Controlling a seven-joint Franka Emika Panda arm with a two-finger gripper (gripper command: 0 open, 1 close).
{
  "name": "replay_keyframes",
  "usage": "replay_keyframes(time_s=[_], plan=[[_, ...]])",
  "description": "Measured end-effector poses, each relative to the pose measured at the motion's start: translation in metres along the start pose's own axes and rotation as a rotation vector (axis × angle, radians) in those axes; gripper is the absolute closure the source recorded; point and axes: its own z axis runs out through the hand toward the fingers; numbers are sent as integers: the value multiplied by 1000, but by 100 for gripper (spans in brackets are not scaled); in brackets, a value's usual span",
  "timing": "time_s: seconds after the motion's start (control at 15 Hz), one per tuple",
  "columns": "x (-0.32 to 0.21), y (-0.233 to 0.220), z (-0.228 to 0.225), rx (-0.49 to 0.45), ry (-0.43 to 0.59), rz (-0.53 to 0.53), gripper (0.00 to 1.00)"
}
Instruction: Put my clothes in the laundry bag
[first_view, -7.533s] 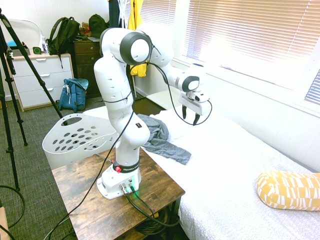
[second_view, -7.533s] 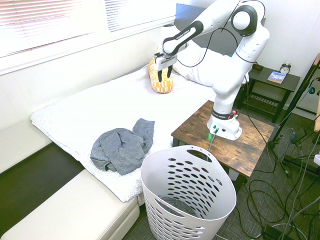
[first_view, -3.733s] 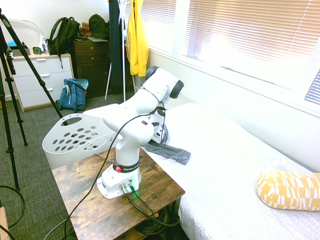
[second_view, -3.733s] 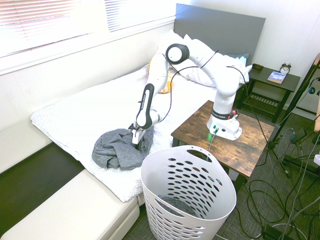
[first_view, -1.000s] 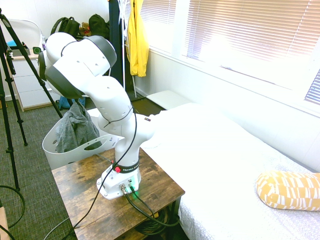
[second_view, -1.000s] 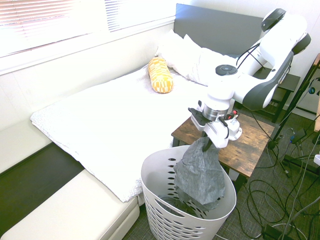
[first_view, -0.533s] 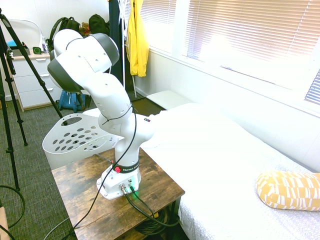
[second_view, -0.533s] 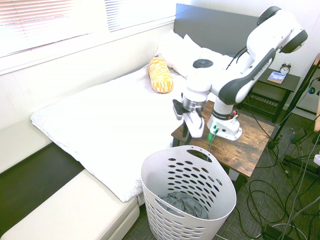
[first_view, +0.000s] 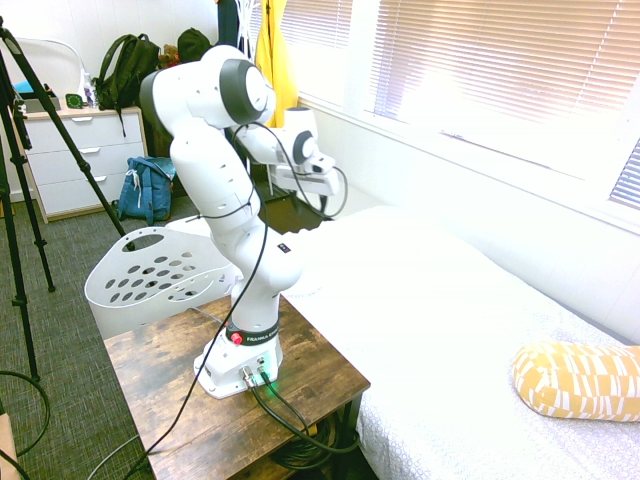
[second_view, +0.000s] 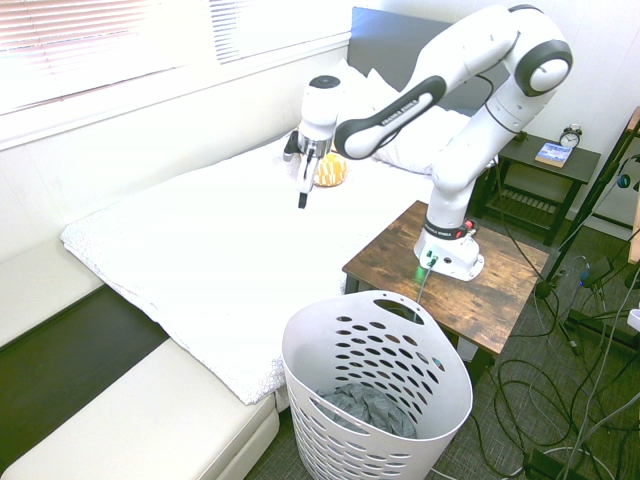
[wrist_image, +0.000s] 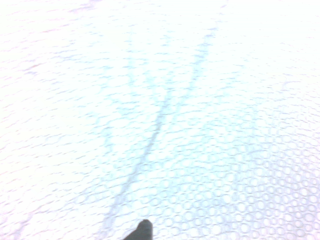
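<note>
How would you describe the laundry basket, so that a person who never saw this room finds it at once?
Start from the white bed under the window, then go to the wooden side table next to it. The laundry basket stands on the floor at the table's corner: tall, white plastic, with oval holes in its wall, a cut-out handle, and grey clothes at its bottom.

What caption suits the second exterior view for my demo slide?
Dark grey clothes lie inside the white laundry basket while the empty gripper hangs over the bed.
</note>
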Motion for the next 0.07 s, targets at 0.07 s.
replay_keyframes(time_s=[0.07], plan=[[37,26,12,-7,-13,47,0]])
